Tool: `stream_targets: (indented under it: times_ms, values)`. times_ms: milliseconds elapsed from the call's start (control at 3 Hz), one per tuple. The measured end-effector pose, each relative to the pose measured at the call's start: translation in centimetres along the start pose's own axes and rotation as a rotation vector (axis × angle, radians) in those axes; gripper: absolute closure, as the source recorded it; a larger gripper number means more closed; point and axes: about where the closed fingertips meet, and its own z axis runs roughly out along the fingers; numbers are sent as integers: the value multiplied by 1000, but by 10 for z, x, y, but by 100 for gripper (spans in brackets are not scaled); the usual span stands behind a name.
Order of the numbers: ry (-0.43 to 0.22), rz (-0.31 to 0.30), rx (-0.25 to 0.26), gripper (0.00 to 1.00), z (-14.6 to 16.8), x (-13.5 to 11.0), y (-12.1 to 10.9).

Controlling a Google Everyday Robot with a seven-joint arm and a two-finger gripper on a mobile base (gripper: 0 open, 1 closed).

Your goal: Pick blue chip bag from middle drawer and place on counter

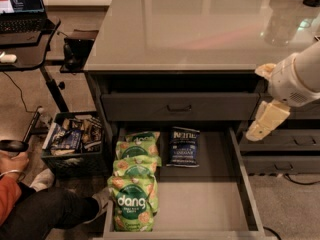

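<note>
my gripper: below counter edge, over drawer right wall | open or closed: open | blue bag: flat at drawer back, lower left of me, apart, beside green bags

Lower centre of frame: middle drawer open, grey floor bare on right half. At its back, flat: blue chip bag, just right of a row of green dang bags along the left wall. Above: shut drawer front with small handle, then glossy counter across the top. Right edge, mid-height: cream gripper, beyond drawer's right wall, well apart from the bag. Left: snack crate; upper left, laptop on black desk.
</note>
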Motion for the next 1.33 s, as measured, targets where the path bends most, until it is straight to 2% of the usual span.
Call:
stream_targets:
  times_ms: [333, 667, 1000, 1333]
  values:
    - [-69, -9, 16, 0, 58, 16, -26]
    - [-69, -9, 16, 0, 58, 16, -26]
    - [-73, 1, 40, 0, 77, 17, -18]
    - [-120, 72, 49, 0, 135, 33, -4]
